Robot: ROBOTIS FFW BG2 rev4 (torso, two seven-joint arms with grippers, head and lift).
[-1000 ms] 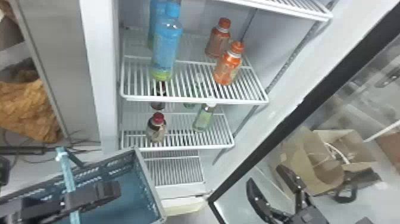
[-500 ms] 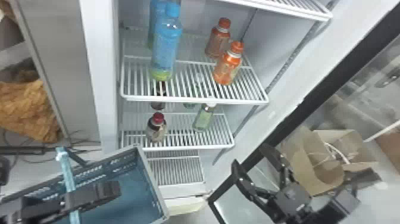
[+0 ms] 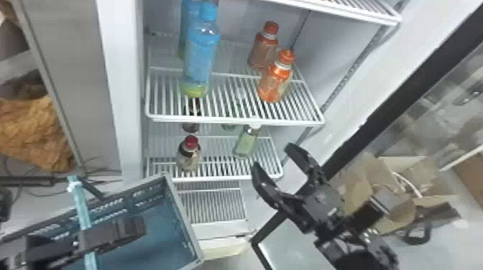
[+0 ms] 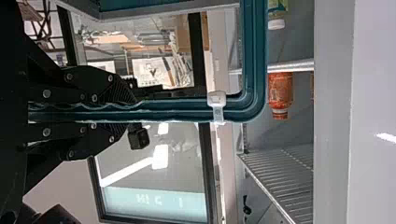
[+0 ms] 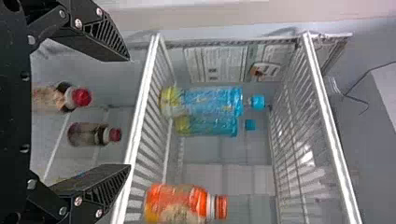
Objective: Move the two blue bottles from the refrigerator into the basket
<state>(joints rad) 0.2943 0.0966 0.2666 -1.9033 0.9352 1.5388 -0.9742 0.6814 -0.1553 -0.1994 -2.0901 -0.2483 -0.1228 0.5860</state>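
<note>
Bottles (image 3: 201,57), both blue, stand on the shelf (image 3: 233,121), likely heavy, smooth and slightly squeezable; the right hand (image 5: 129,113), fingers spread, should grip the front one firmly around its middle. The left hand (image 4: 132,111) clamps the basket handle (image 4: 254,46).

Right gripper (image 3: 272,155): its two black fingers spread wide apart, at the shelf's front edge in view.
Middle wire shelf (image 5: 148,79): bears the blue pair and an orange-capped bottle, all upright.
Nearer blue bottle (image 5: 210,101): partly overlaps its twin in view.
Farther blue bottle (image 5: 210,127): just beside the nearer one.
Orange bottle (image 5: 176,203): well apart from the blue pair.
Red-capped bottles (image 5: 88,134): two, one shelf lower.
Upper wire shelf (image 5: 327,116): above the blue caps.
Printed sheet (image 5: 217,67): on the refrigerator wall.
</note>
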